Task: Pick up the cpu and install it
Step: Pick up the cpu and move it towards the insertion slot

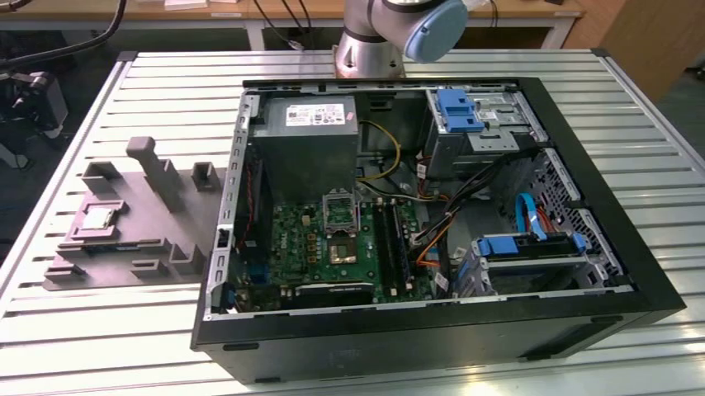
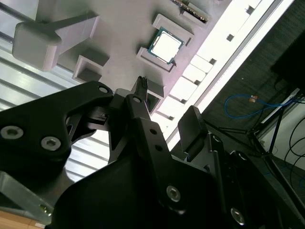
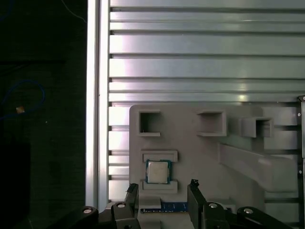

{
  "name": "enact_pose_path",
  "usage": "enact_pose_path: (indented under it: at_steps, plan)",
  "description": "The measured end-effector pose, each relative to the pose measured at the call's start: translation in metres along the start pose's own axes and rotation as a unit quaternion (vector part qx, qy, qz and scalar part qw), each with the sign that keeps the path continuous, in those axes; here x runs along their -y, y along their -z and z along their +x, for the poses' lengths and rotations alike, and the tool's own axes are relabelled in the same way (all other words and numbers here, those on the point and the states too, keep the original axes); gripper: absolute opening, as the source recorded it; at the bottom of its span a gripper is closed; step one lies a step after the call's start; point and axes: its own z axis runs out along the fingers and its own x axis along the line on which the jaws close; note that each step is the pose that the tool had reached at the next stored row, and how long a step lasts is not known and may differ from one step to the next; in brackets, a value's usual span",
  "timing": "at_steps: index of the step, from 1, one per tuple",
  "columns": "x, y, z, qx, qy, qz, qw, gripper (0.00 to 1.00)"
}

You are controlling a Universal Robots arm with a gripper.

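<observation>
Gripper (image 3: 162,193) is part open and empty, with its fingers (image 3: 193,191) spread and nothing between them. The cpu (image 3: 157,171) lies flat, metal top up, in its nest on the grey fixture (image 3: 190,148), between two small blocks. In the first wrist view the fingertips hang near the cpu, clear of it, no contact. The second wrist view agrees: gripper (image 2: 167,107) open, cpu (image 2: 165,46) out past the fingertips on the fixture (image 2: 124,28).

Exterior view: cpu (image 1: 97,217) sits on the fixture (image 1: 144,223), to the exterior view's left of the open case (image 1: 441,318). Both are on the slatted table (image 1: 111,330). The arm (image 1: 375,33) stands behind the case.
</observation>
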Motion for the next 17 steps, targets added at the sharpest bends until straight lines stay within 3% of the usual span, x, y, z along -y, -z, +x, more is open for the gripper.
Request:
enact_pose_path:
  at_steps: [17]
  plan:
    - [0.0021, -0.0125, 0.0023, -0.0005, 0.004, -0.0001, 1.0000, 0.53]
